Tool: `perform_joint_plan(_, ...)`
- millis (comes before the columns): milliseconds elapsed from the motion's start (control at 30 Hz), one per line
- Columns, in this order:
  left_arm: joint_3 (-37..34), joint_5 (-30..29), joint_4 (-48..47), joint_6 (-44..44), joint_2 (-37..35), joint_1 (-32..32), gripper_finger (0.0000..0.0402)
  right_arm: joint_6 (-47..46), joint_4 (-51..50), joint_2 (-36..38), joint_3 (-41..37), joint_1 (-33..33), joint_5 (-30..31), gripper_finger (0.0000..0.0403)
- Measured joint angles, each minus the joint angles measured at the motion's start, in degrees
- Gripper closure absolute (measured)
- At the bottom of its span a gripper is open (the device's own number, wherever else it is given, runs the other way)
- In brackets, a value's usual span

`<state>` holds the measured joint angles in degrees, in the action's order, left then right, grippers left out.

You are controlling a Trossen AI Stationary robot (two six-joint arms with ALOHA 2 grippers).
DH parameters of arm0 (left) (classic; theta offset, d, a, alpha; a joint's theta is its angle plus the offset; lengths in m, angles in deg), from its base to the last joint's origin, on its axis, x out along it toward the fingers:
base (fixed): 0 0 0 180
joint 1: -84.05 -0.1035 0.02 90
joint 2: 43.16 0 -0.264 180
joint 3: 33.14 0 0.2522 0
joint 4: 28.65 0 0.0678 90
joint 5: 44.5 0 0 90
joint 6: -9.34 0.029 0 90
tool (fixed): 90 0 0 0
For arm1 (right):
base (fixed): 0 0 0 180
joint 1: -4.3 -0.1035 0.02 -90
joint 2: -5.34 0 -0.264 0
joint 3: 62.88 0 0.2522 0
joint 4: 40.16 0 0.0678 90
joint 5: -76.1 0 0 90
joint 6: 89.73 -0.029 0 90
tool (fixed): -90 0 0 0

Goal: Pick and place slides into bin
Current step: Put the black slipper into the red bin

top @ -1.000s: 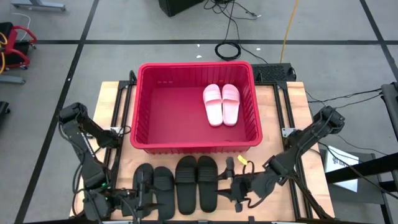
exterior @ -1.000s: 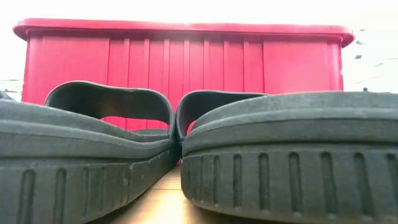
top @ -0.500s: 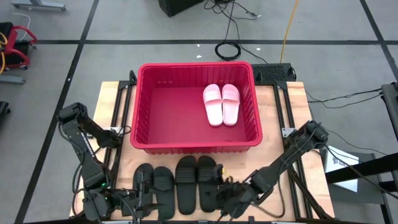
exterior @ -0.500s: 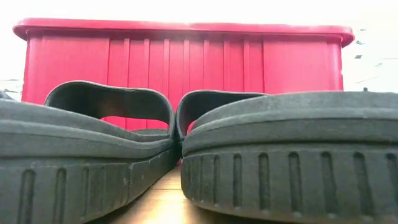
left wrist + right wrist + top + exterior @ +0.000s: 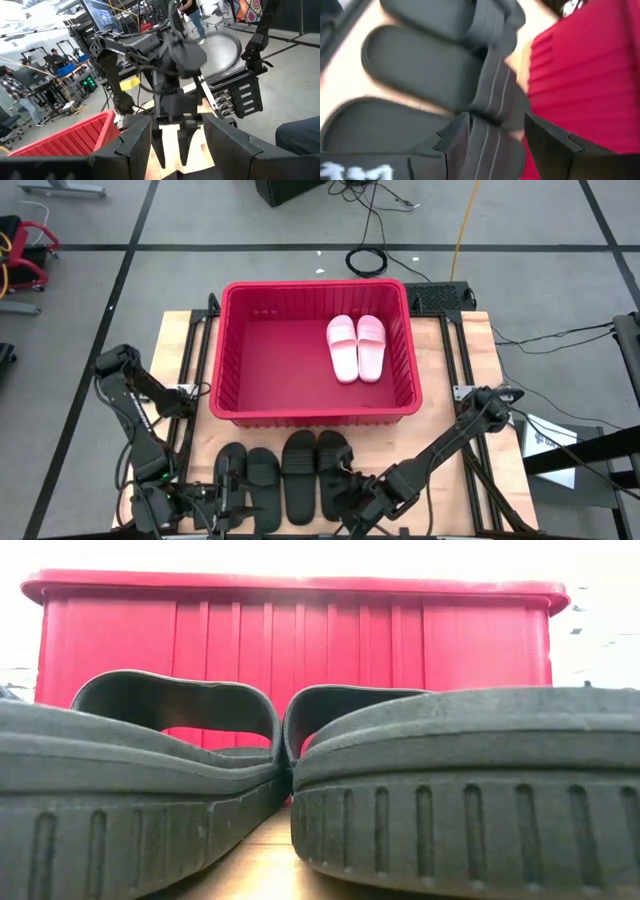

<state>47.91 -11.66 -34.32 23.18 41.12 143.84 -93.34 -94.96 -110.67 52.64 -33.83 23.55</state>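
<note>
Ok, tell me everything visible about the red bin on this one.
The bin is a large rectangular red crate, plastic by its look, with tall ribbed walls, a rolled rim and small slots near the top. It sits upright on the wooden table, beyond the row of black slides. Inside, toward its right end, two pale pink slides lie side by side. Neither gripper touches it.

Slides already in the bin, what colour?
Pale pink, one pair, lying in the red bin. Clearest in the high view.
</note>
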Motion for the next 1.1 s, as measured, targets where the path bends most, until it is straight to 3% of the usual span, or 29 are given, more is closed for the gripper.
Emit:
perform_joint_plan(300, 0.0, 0.0, -0.1, 0.7, 0.0, 0.0, 0.0213, -2.8, -3.1, -2.2, -0.1, 0.6, -4.8, 0.0222)
perform_joint_plan(1100, 0.0, 0.0, 0.6, 0.7, 0.0, 0.0, 0.0213, 4.3, -2.0, -6.7, -0.2, 3.0, -4.7, 0.0222)
